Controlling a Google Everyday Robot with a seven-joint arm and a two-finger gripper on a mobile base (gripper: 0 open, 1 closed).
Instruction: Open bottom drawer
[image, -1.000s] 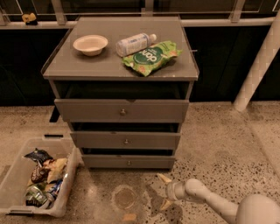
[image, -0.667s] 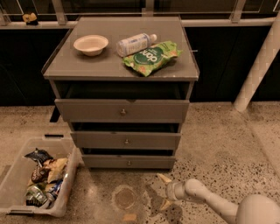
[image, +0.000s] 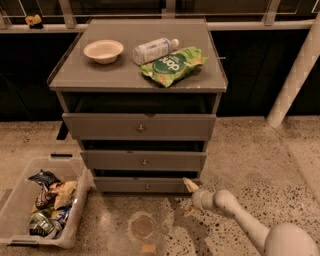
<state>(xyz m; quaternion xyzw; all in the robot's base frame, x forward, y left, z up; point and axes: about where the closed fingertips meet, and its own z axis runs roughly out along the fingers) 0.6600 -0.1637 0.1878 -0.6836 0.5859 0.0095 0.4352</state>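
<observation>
The bottom drawer (image: 146, 185) is the lowest and narrowest grey front of the grey cabinet (image: 138, 80), with a small round knob (image: 147, 187) at its centre. Its front stands about flush under the middle drawer (image: 144, 161). My gripper (image: 189, 198) is low over the floor at the right end of the bottom drawer's front. Its fingers (image: 190, 184) are spread apart and hold nothing. The upper finger tip is right by the drawer's upper right corner. The arm (image: 240, 220) comes in from the lower right.
A bowl (image: 103, 50), a bottle (image: 154, 49) and a green chip bag (image: 173, 65) lie on the cabinet top. A clear bin (image: 20, 200) of snacks stands on the floor at the left. A white post (image: 295, 75) stands at the right.
My gripper has moved up and towards the cabinet, from the floor in front to the right end of the bottom drawer's front. The drawers have not moved.
</observation>
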